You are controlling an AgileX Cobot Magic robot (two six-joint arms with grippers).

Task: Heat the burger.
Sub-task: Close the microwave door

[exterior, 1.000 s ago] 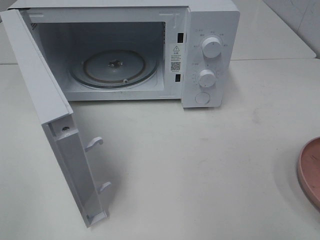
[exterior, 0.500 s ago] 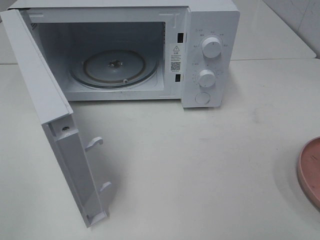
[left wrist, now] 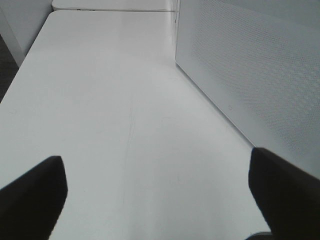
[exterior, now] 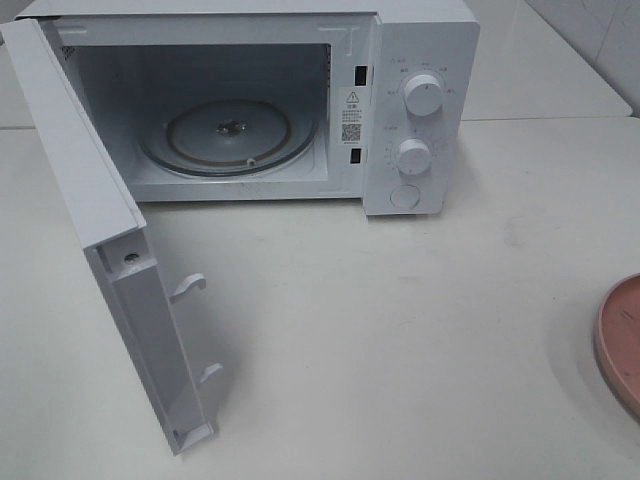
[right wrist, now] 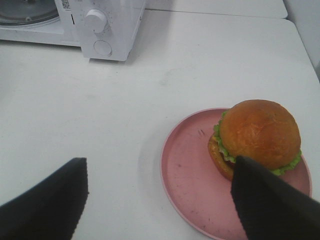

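Burger (right wrist: 259, 134) sits on the pink plate (right wrist: 187, 175), toward the plate's 2 o'clock edge, on the bench (exterior: 400, 320) well apart from the microwave (exterior: 420, 110). Microwave door (exterior: 100, 220) open, glass turntable (exterior: 228, 135) bare. Right tool (right wrist: 160, 200) jaws wide, holding nothing, hovering near the plate; left tool (left wrist: 155, 195) also wide and holding nothing, beside the door. Burger likely light, soft, layers can slide and bun dents easily. I'd grip low across the bun sides at 3 and 9 o'clock, gentle squeeze, keep it level.
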